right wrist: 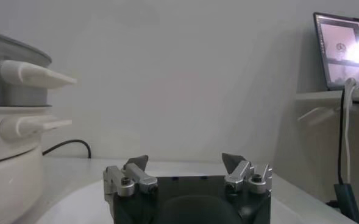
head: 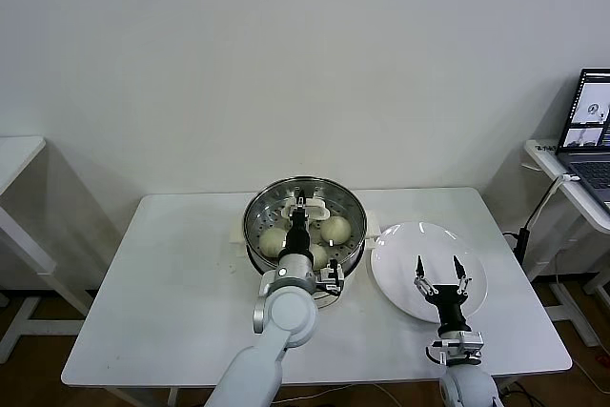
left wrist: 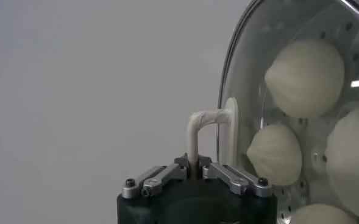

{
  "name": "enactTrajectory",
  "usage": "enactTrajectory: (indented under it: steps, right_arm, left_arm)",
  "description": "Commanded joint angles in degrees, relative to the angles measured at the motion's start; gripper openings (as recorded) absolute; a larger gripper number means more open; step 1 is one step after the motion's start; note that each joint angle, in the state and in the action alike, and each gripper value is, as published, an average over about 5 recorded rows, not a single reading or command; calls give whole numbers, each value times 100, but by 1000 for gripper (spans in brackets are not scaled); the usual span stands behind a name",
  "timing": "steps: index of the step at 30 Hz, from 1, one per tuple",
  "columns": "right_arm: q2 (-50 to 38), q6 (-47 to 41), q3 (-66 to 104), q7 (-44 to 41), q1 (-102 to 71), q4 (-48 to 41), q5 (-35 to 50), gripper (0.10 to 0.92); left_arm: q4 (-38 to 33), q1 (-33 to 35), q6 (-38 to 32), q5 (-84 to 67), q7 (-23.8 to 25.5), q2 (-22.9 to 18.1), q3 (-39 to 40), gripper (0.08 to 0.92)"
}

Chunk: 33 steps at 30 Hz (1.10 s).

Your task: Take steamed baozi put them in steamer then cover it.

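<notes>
The steamer (head: pixel 254 235), a shiny steel pot, stands at the middle of the white table. The clear glass cover (head: pixel 334 199) lies across its mouth, and pale baozi (head: pixel 274 240) show through the glass. My left gripper (head: pixel 301 207) reaches over the pot and is shut on the cover's white handle (head: pixel 313 205). The left wrist view shows the gripper (left wrist: pixel 193 165) clamped on the handle (left wrist: pixel 202 120), with the cover (left wrist: pixel 246 73) and four baozi (left wrist: pixel 305 76) behind it. My right gripper (head: pixel 439 269) hangs open over the white plate (head: pixel 400 245), holding nothing. In the right wrist view, that gripper (right wrist: pixel 184 163) sits beside the steamer (right wrist: pixel 2 79).
A laptop (head: pixel 591 126) sits on a side desk at the far right, with a cable (head: pixel 538 207) hanging beside the table. Another white table edge (head: pixel 14 154) shows at the far left. The steamer's side handles (right wrist: pixel 36 74) stick out toward the plate.
</notes>
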Motion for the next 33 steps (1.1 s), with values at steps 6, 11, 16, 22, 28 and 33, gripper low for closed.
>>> enactTrajectory:
  steps: [6,11,16,22,28,33]
  right_arm:
    - [2,11,11,-6,-8,-12,-15,823]
    - [0,14,12,-6,-6,-12,-17,823]
    - [-4,13,7,-6,-5,-9,-23,823]
    - [18,10,2,-2,19,4,-55,823]
    - [5,6,10,-6,13,30,-93,823]
    - [-42,-184,-23,72,-14,162,-104,823]
  left_arm:
    - [-95,82,-44,115,72,-17,-45,273]
    - [-335,191,-38,94,88,18,-49,411]
    - [-718,354,-55,32,120,163,20,548]
    - [-1126,552,-76,-95,161,468,132,589]
    - [-1741,803,-61,-353,198,868,158,713]
    - [-2466,1026,-24,-1072,263,1342,-14,813]
